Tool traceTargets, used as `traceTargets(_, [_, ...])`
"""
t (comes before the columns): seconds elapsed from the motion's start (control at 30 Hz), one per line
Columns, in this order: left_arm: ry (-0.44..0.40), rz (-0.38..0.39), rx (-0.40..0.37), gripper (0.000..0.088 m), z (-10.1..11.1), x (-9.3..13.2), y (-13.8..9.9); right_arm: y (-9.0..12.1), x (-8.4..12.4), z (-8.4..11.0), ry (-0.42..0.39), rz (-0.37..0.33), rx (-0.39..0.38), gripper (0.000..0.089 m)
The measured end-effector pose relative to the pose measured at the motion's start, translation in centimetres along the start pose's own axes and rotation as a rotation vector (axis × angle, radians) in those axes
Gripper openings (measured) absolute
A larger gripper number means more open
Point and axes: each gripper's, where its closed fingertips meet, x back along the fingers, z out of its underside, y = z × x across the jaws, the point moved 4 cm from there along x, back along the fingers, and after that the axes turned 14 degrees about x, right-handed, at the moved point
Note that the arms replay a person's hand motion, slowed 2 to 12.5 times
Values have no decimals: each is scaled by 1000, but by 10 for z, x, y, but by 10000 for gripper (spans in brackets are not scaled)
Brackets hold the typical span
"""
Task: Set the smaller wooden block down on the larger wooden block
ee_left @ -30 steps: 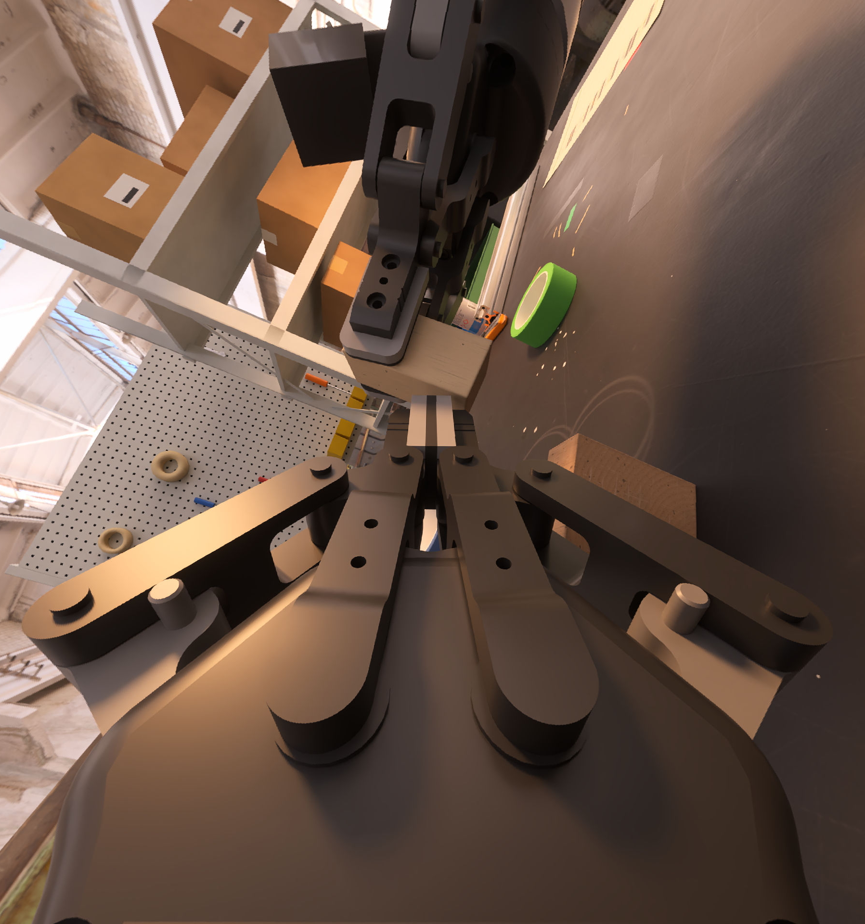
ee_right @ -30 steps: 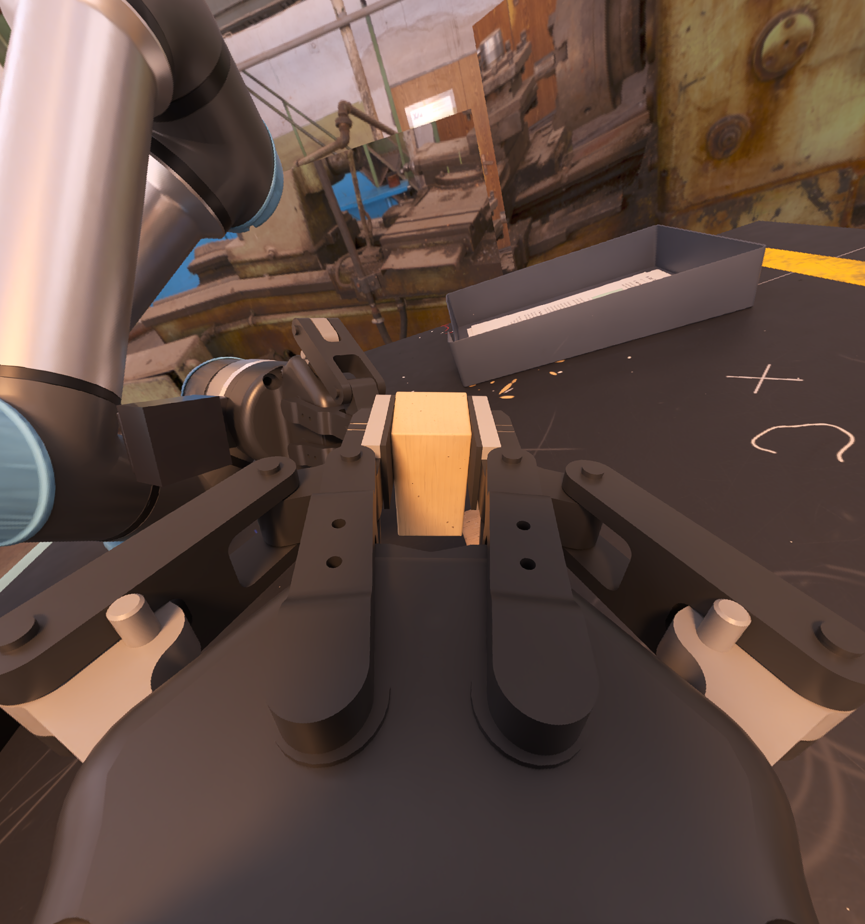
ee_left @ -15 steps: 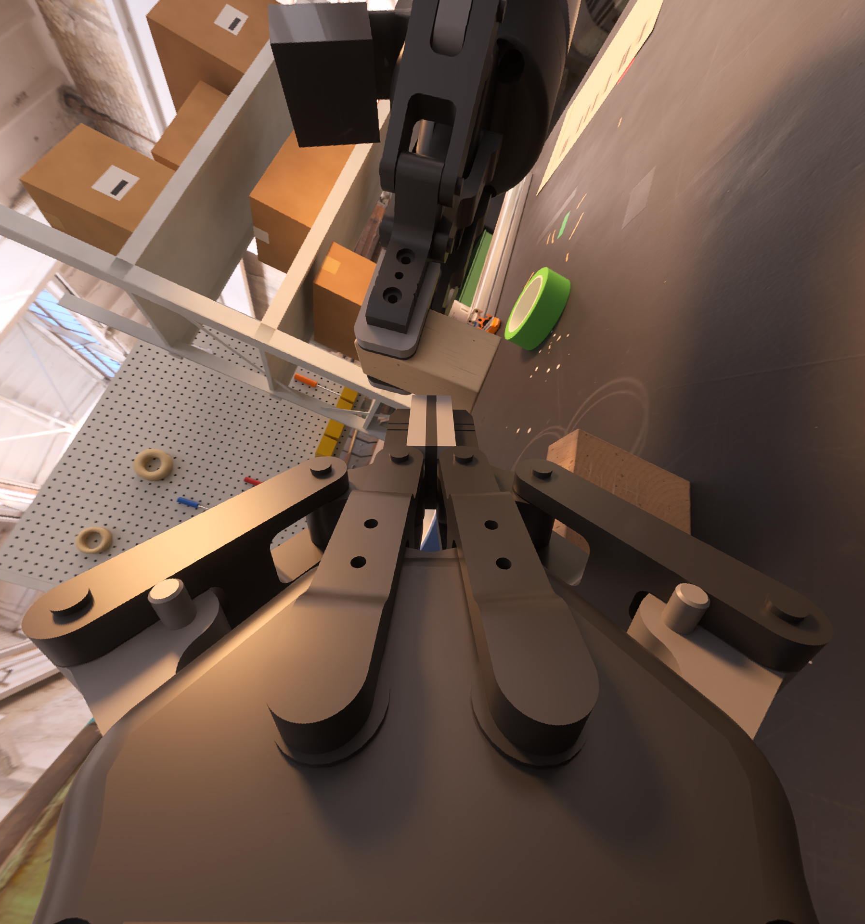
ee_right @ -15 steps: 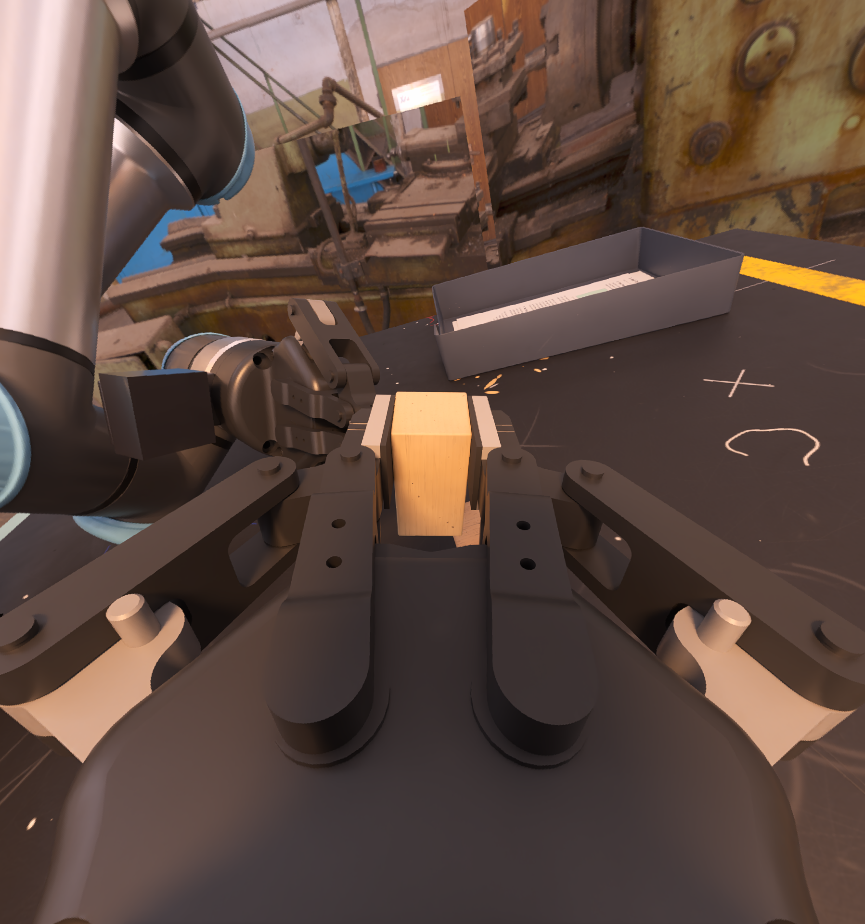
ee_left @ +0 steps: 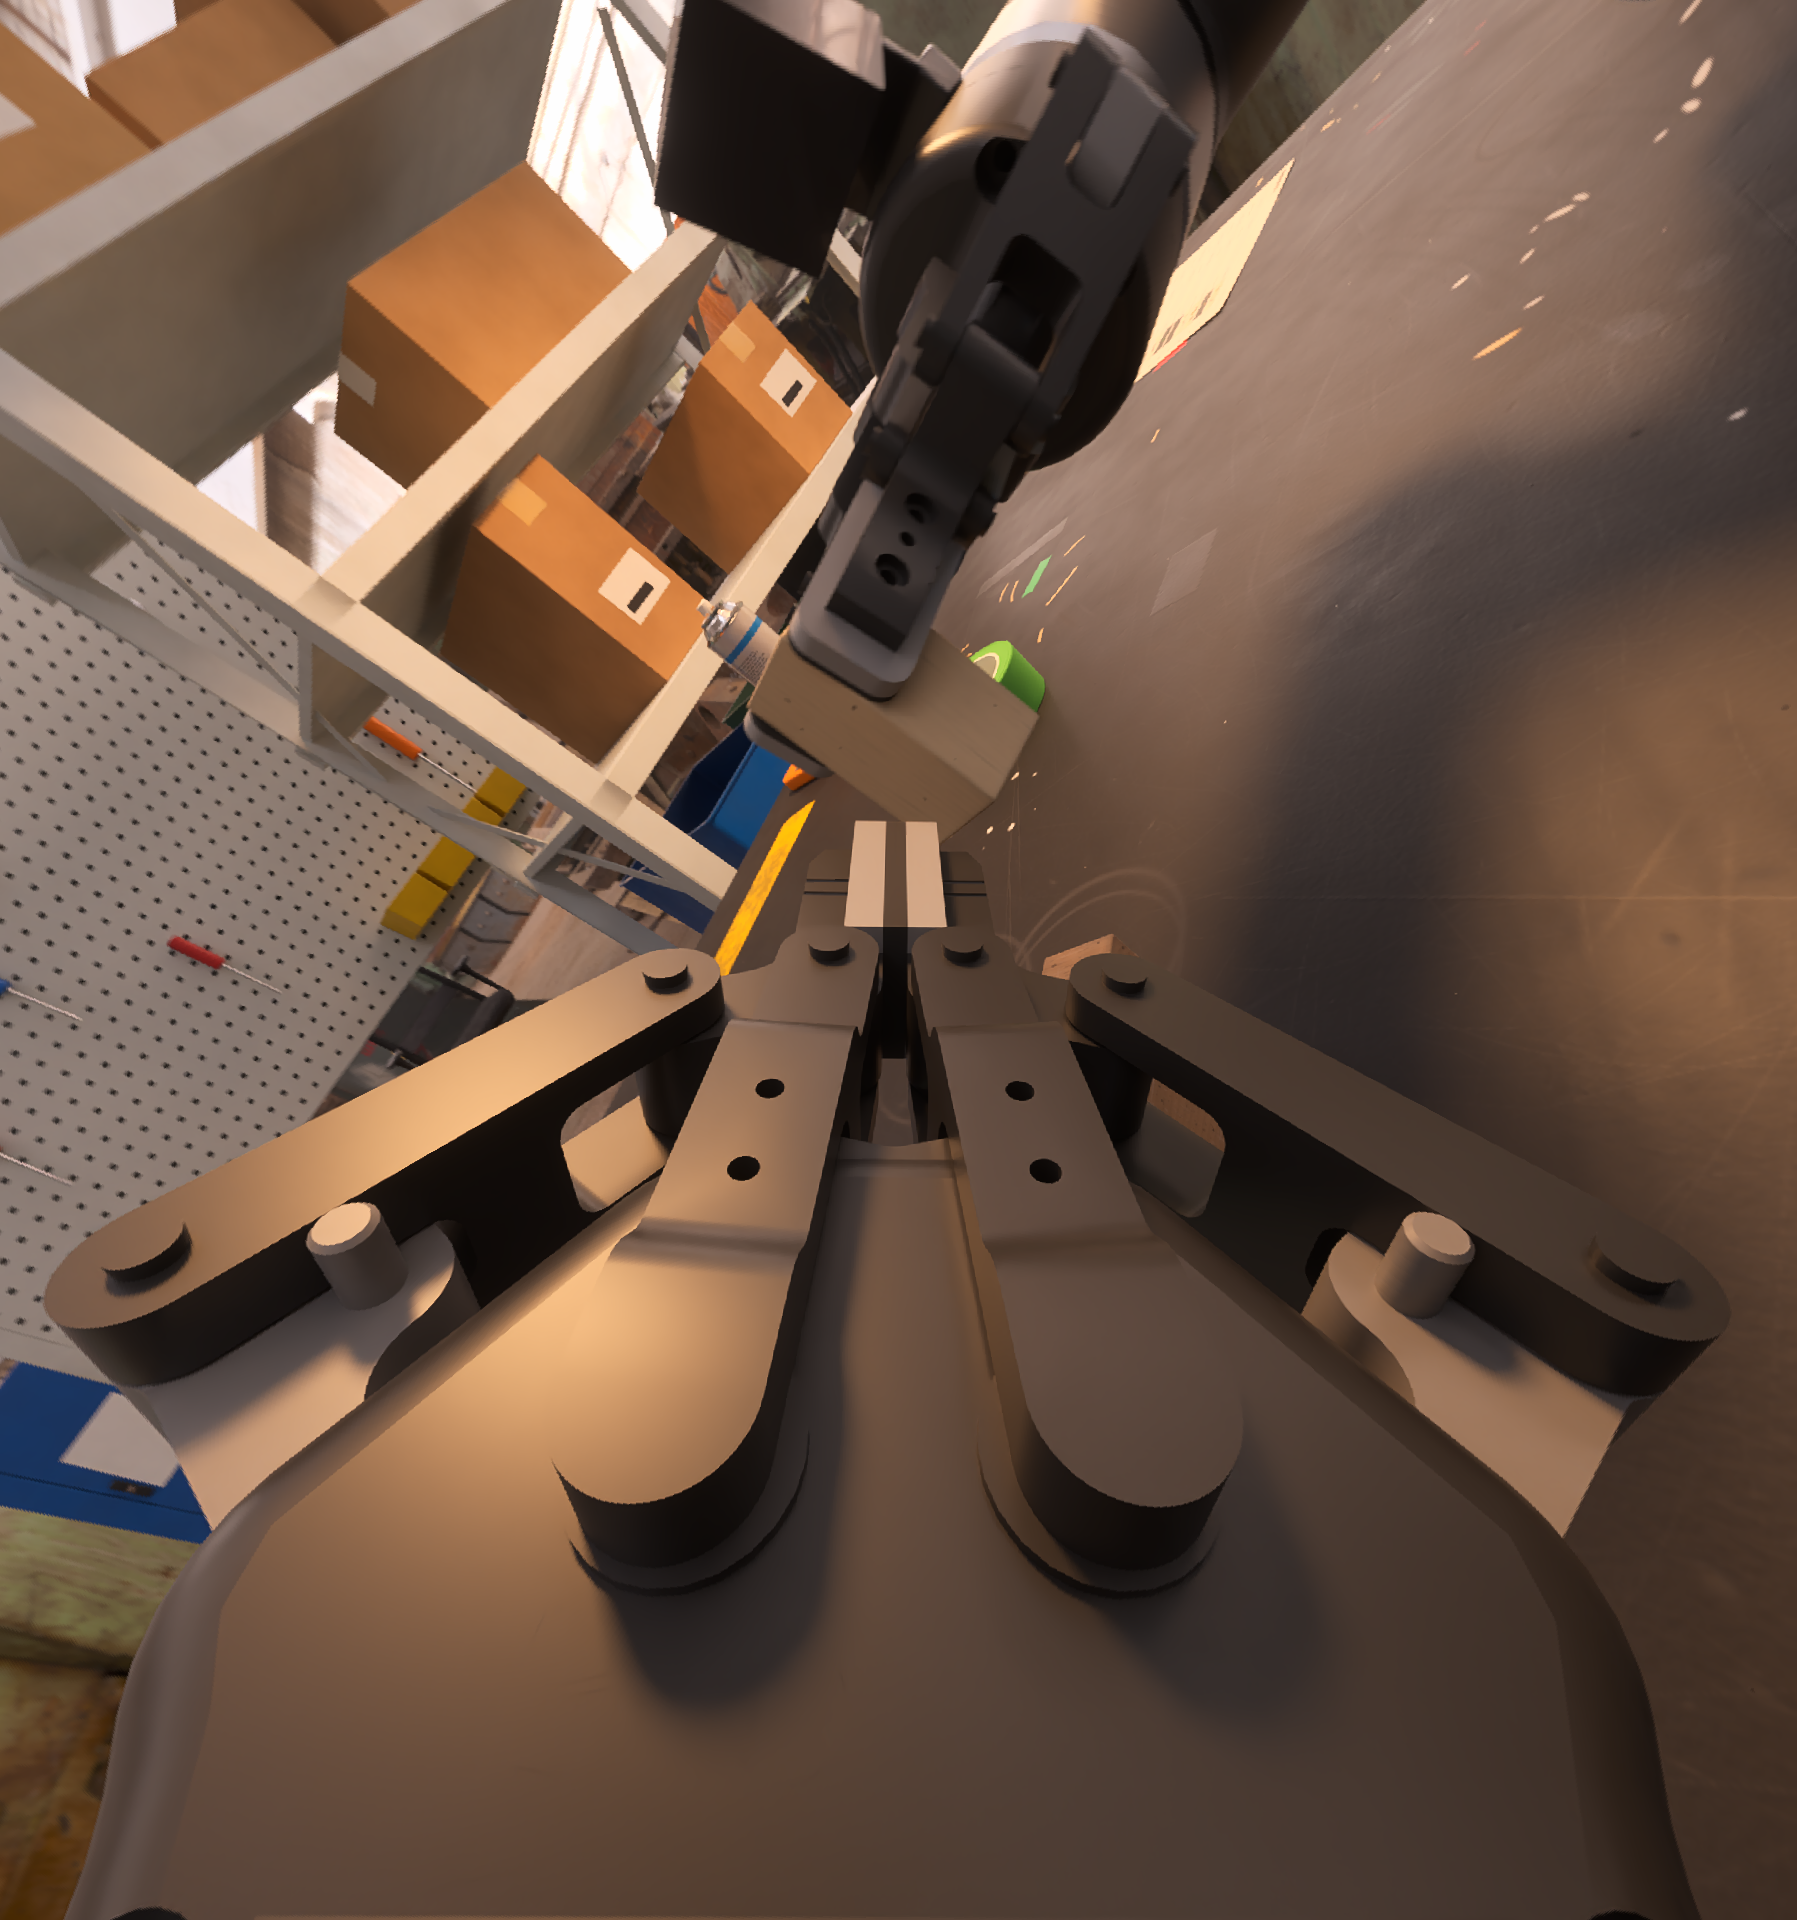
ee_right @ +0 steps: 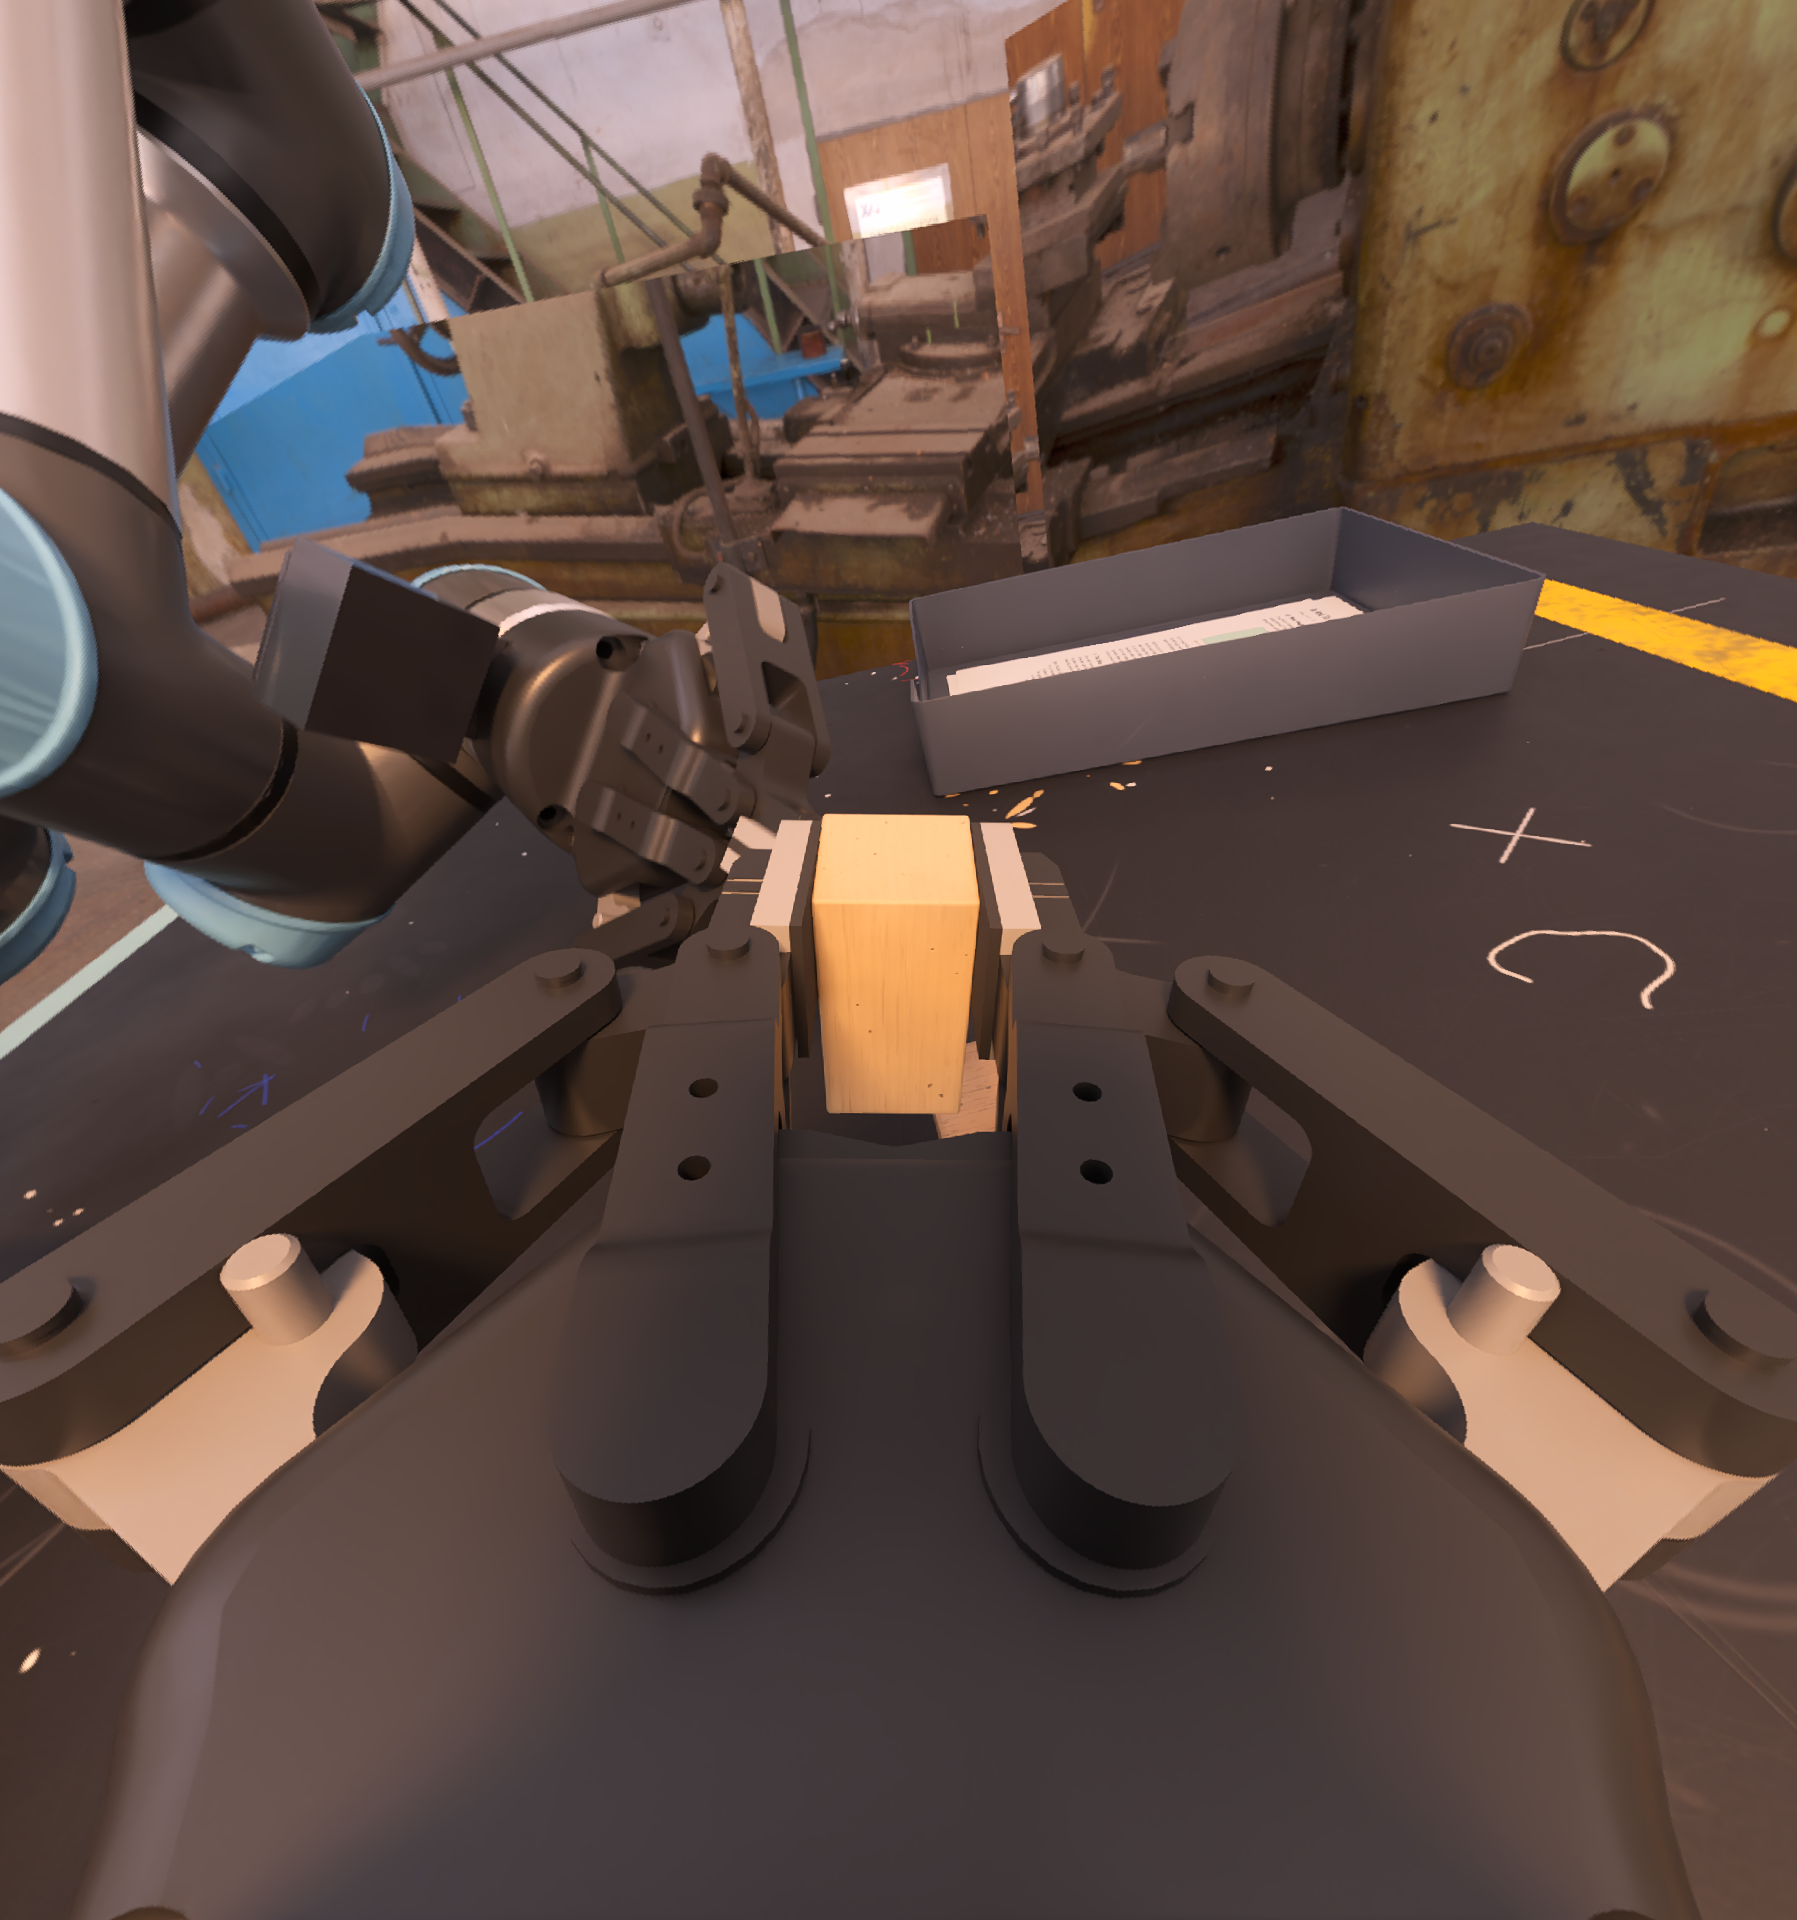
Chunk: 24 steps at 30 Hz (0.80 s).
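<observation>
Dark workbench [ee_right: 1393, 1039]. Right gripper [ee_right: 894, 894] clamped on small block [ee_right: 894, 966]; left gripper [ee_left: 894, 873] pinched empty. Lower square onto big block [ee_left: 1081, 951], release gently.

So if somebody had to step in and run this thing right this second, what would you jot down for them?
Right gripper: shut on the small wooden block, held in the air above the dark table.
Left gripper: fingers shut together, holding nothing, close beside the right one.
Large wooden block: lying on the table, mostly hidden behind the left gripper, nothing on it.
Done: small block picked up.
Left: bring it over the large block, lower it flat on top, open the fingers, back away.
Nearby: green tape roll, grey tray with papers.
</observation>
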Motion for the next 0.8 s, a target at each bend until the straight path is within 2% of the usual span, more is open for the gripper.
traceTargets(0.2, [9, 10, 134, 0, 2, 4, 12, 3, -3, 1, 6, -15, 46, 242])
traceTargets(0.4, [59, 0, 347, 0, 14, 3, 29, 6, -6, 5, 19, -30, 104, 242])
traceTargets(0.63, [299, -79, 584, 0, 61, -2, 46, 7, -12, 16, 36, -56, 155, 242])
traceTargets(0.8, [442, -115, 698, 0, 93, -1, 50, 3, -16, 25, 56, -61, 170, 242])
